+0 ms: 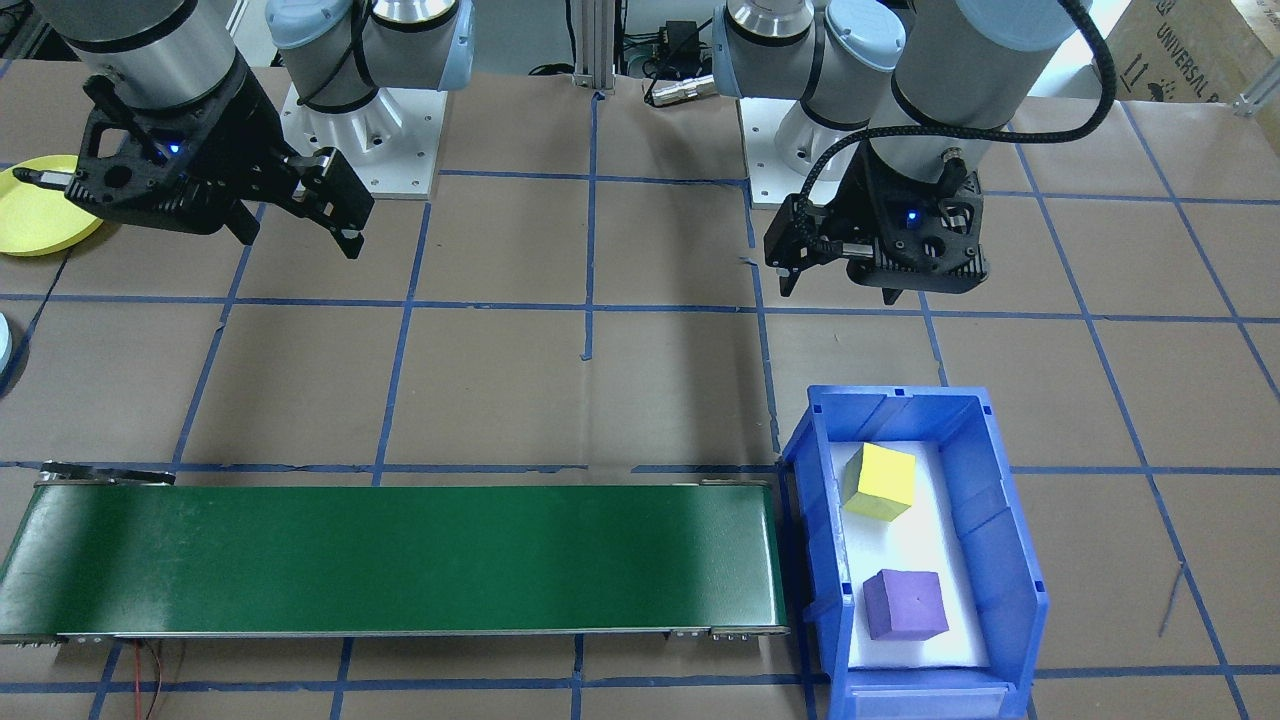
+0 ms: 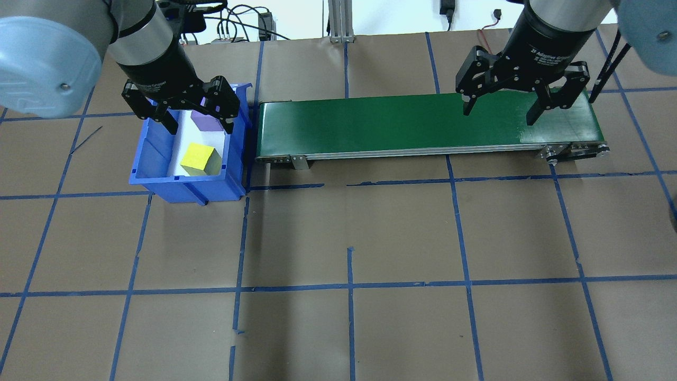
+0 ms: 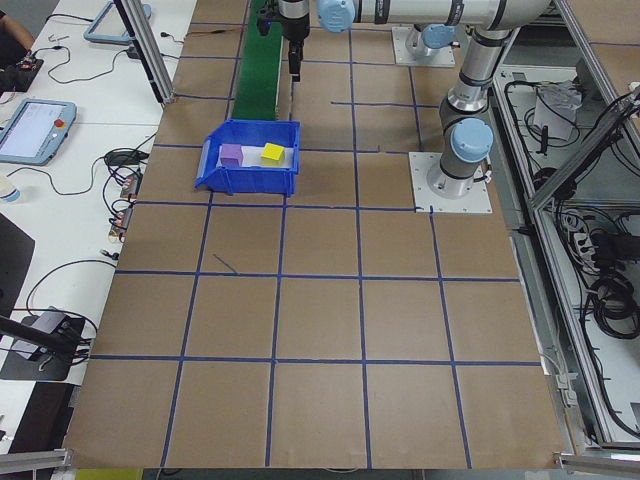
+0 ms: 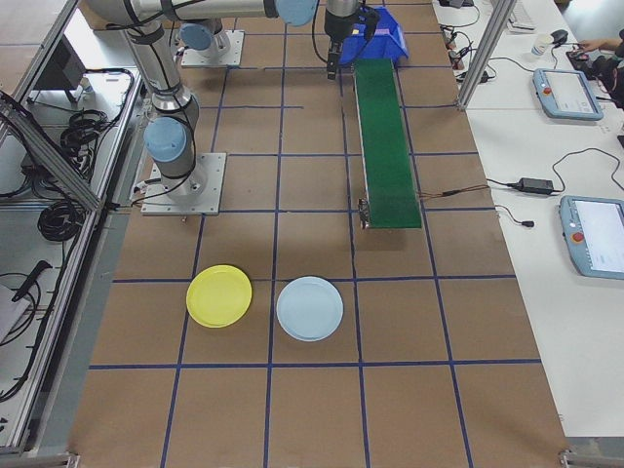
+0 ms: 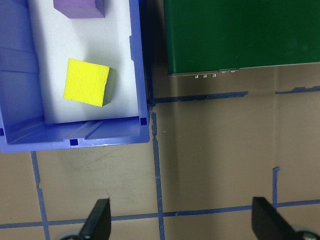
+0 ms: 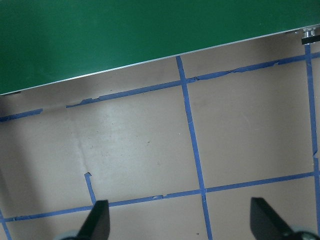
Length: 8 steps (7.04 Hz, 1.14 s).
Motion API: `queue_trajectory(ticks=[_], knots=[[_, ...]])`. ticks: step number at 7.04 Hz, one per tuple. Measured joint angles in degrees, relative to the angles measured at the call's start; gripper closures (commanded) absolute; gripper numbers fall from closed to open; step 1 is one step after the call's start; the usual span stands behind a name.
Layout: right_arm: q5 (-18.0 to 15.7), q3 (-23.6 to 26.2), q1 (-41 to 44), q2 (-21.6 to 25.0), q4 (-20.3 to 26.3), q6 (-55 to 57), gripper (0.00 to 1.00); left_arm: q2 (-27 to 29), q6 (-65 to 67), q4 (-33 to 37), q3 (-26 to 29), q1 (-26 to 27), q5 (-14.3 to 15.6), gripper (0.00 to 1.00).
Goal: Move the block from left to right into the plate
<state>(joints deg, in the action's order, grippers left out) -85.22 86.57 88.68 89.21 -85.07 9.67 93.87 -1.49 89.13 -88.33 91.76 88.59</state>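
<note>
**Pick Not Yet Begun: Both Grippers Empty, Blocks in the Bin**

You are at the opening step. The left gripper (image 2: 193,114) hangs with its jaws spread wide and holding nothing; the right gripper (image 2: 521,103) is likewise wide open and empty.

Locate the task objects relative to the left jaws. In the left wrist view, the yellow block (image 5: 89,82) lies ahead of the jaws and off toward the left finger's side, inside the blue bin (image 5: 75,137). The purple block (image 5: 79,7) lies farther ahead in the same bin. The green conveyor belt (image 2: 423,124) starts just beside the bin and runs toward the right jaws, which hover off to one side, near its middle.

Your next move, as judged here, calls for advancing the left jaws over the bin, centring them on one block and descending between the bin walls without striking the rim. The task does not say which block.

Note the materials. Both blocks are cubes with a matte, slightly grainy face, probably foam. The bin is rigid ribbed plastic with a white liner. The belt is smooth and flat. Two round plates, the yellow plate (image 4: 219,295) and the pale blue plate (image 4: 310,308), rest on the worktop (image 2: 349,238) beyond the belt's far end.
</note>
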Motion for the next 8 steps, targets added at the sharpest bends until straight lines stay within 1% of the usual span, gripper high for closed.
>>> queue_trajectory(ticks=[2,3,4,5,6,8], knots=[[-1.64,-0.05,-0.14,0.05,0.07,0.01,0.0,0.08,-0.23,-0.21,0.13,-0.87,-0.02,0.0],[-2.48,-0.07,-0.2,0.08,0.12,0.05,0.0,0.46,-0.51,-0.94,0.19,-3.13,-0.04,0.0],[-2.91,-0.06,-0.27,0.06,0.16,0.07,0.0,1.74,-1.87,-2.85,-0.05,-6.94,-0.02,0.0],[-3.1,-0.03,-0.29,0.05,0.15,0.08,0.0,4.25,-5.22,-6.01,-0.5,-11.15,-0.11,0.0],[-3.14,0.0,-0.28,0.06,0.16,0.07,0.0,7.11,-8.1,-9.18,-0.93,-13.52,-0.38,0.0],[-3.09,0.03,-0.04,0.08,-0.03,-0.56,0.0,12.48,-10.01,-15.7,-2.66,-14.85,-0.79,0.0]])
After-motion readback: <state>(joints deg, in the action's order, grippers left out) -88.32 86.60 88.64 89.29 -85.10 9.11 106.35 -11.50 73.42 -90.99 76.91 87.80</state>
